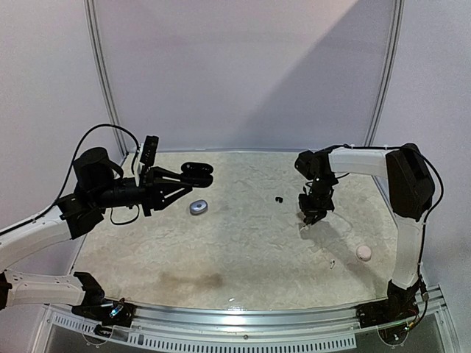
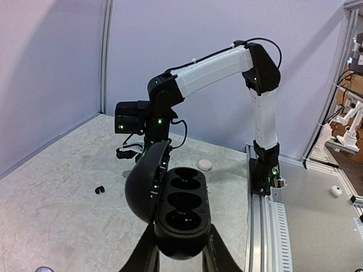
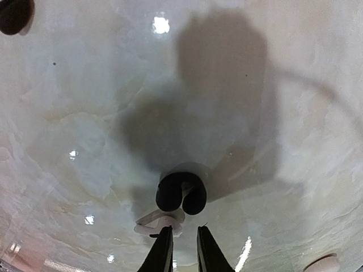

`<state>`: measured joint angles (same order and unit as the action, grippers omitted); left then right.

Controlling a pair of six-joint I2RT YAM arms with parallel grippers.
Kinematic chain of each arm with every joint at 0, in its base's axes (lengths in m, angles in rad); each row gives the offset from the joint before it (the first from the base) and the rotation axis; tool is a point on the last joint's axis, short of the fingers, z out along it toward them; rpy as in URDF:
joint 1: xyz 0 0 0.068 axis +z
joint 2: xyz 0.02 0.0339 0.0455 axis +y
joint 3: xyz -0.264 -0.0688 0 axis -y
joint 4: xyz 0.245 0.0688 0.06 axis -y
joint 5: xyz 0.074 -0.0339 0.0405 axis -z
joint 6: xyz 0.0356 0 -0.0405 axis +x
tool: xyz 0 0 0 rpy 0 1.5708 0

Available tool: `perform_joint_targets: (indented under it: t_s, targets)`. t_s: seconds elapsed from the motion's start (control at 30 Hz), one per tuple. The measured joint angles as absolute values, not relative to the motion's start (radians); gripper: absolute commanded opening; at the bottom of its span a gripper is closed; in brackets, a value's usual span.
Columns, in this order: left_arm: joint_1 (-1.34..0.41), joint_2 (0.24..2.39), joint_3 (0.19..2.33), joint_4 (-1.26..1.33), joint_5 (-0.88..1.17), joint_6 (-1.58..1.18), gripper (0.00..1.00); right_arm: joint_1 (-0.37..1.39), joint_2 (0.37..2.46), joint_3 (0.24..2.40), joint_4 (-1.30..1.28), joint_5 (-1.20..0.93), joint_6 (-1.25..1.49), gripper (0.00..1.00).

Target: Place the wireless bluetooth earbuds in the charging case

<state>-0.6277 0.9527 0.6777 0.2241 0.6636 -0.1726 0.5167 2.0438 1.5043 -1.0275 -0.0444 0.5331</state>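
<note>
We see the left pincer (image 2: 181,249) clamped on the open black case (image 2: 182,212), held up off the desk (image 1: 243,250). Its lid stands to one side and its wells face the wrist camera. A grey case (image 1: 199,207) lies on the desk just below this pincer.

The right pincer (image 3: 182,241) points down at the desk, its fingers a little apart and gripping nothing. A black earbud (image 3: 180,192) lies just ahead of its tips. A white earbud (image 3: 157,224) lies right beside one finger; we cannot tell whether they touch. A second black earbud (image 1: 279,198) lies near this pincer, on the side toward the left arm. A white case (image 1: 363,253) sits near it, toward the arm bases.
</note>
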Motion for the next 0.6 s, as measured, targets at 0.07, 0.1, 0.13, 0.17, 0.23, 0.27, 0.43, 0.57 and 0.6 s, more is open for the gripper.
perform_joint_targets:
  t_s: [0.07,0.1,0.13,0.17,0.23,0.27,0.43,0.57,0.6]
  targets:
    - [-0.628,0.953,0.678,0.224,0.664,-0.173,0.00,0.514,2.043,1.515,-1.030,-0.035,0.531,0.16]
    - [-0.628,0.953,0.678,0.224,0.664,-0.173,0.00,0.511,2.040,1.518,-1.028,-0.035,0.530,0.16]
    - [-0.628,0.953,0.678,0.224,0.664,-0.173,0.00,0.508,2.038,1.518,-1.027,-0.035,0.530,0.16]
    - [-0.628,0.953,0.678,0.224,0.664,-0.173,0.00,0.503,2.036,1.518,-1.026,-0.035,0.530,0.16]
    - [-0.628,0.953,0.678,0.224,0.664,-0.173,0.00,0.497,2.035,1.518,-1.023,-0.035,0.529,0.16]
    - [-0.628,0.953,0.678,0.224,0.664,-0.173,0.00,0.495,2.035,1.518,-1.021,-0.035,0.530,0.16]
    - [-0.628,0.953,0.678,0.224,0.664,-0.173,0.00,0.490,2.036,1.518,-1.005,-0.036,0.529,0.16]
    - [-0.628,0.953,0.678,0.223,0.664,-0.173,0.00,0.489,2.040,1.518,-0.988,-0.040,0.529,0.16]
    - [-0.628,0.953,0.678,0.223,0.664,-0.172,0.00,0.488,2.045,1.518,-0.982,-0.042,0.528,0.16]
